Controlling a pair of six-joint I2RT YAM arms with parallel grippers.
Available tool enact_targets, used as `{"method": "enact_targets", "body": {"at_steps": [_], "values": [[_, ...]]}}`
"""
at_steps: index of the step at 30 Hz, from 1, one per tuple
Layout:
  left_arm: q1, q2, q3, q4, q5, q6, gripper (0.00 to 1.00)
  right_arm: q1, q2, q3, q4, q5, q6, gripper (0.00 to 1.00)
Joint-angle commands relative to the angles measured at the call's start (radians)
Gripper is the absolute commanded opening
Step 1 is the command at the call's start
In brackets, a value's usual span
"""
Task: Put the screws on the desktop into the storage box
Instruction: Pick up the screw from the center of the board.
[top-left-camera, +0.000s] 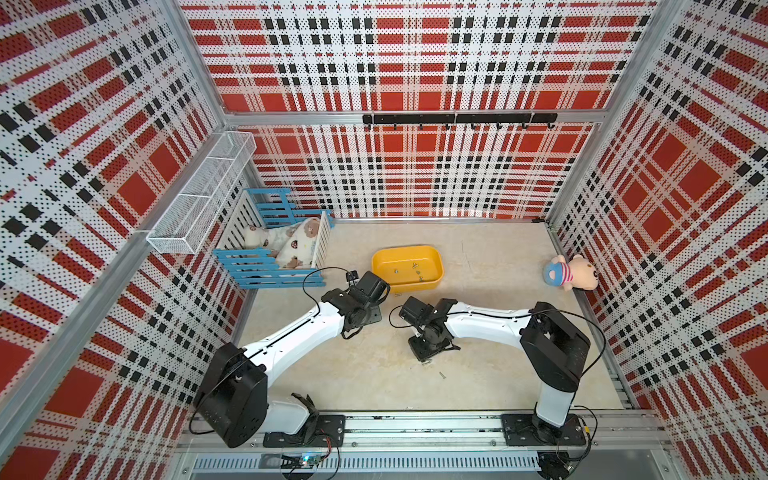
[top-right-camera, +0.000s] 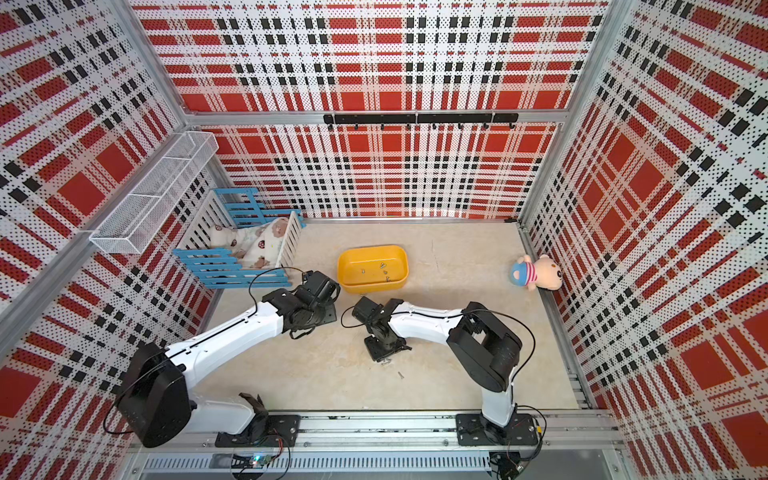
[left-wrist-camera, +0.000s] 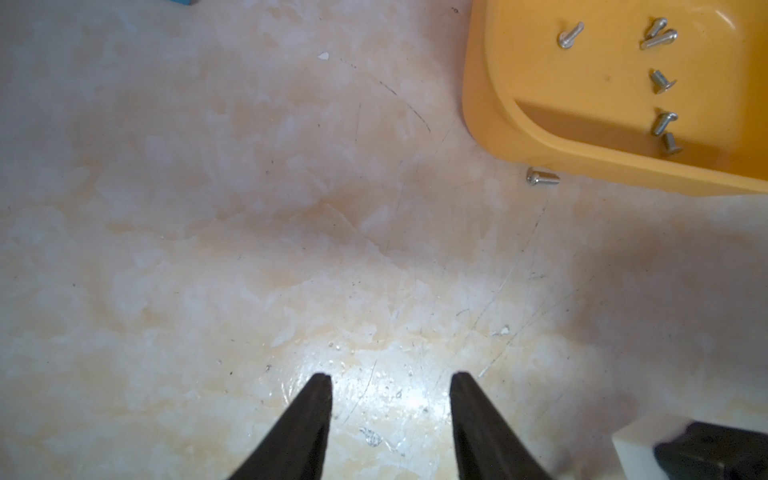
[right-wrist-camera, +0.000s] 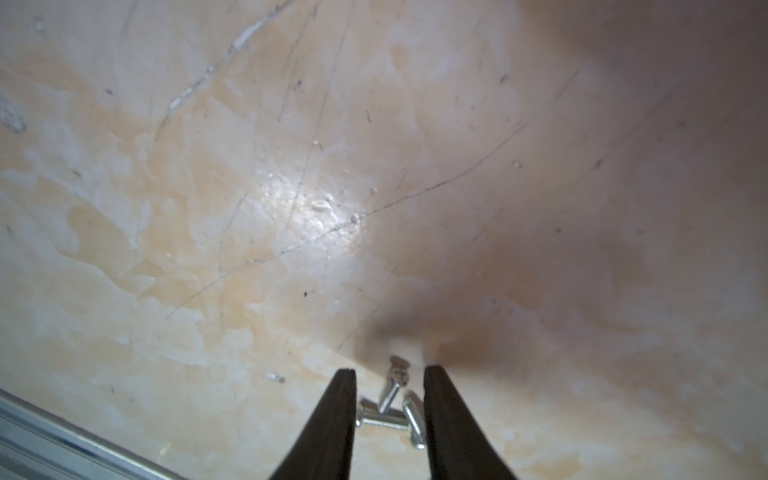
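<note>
Our left tool (left-wrist-camera: 390, 375) hangs spread over bare table (left-wrist-camera: 249, 208) by the storage box (left-wrist-camera: 623, 166), leaving room for our right tool (right-wrist-camera: 390, 370), jaws bracketing three clustered screws (right-wrist-camera: 390, 411) to lift together; pinched yet, we cannot tell.

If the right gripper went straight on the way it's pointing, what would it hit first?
Probably the desktop: the right gripper points down at it, with a small cluster of screws lying between its fingers. How far the tips are from the surface is unclear.
</note>
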Motion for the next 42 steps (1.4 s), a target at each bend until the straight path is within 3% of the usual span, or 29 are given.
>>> {"method": "enact_targets", "body": {"at_steps": [1, 18, 28, 42], "values": [[0.010, -0.023, -0.017, -0.006, -0.001, 0.010, 0.52, 0.009, 0.021, 0.003, 0.016, -0.001, 0.016, 0.31], [0.011, -0.032, -0.025, -0.006, -0.004, 0.010, 0.52, 0.023, 0.039, -0.032, 0.005, 0.019, 0.063, 0.24], [0.013, -0.033, -0.023, -0.008, -0.005, 0.011, 0.52, 0.024, 0.047, -0.024, -0.008, 0.045, 0.069, 0.13], [0.083, -0.094, -0.036, -0.028, -0.007, 0.040, 0.52, 0.017, -0.050, 0.133, -0.073, 0.146, 0.045, 0.06]]}}
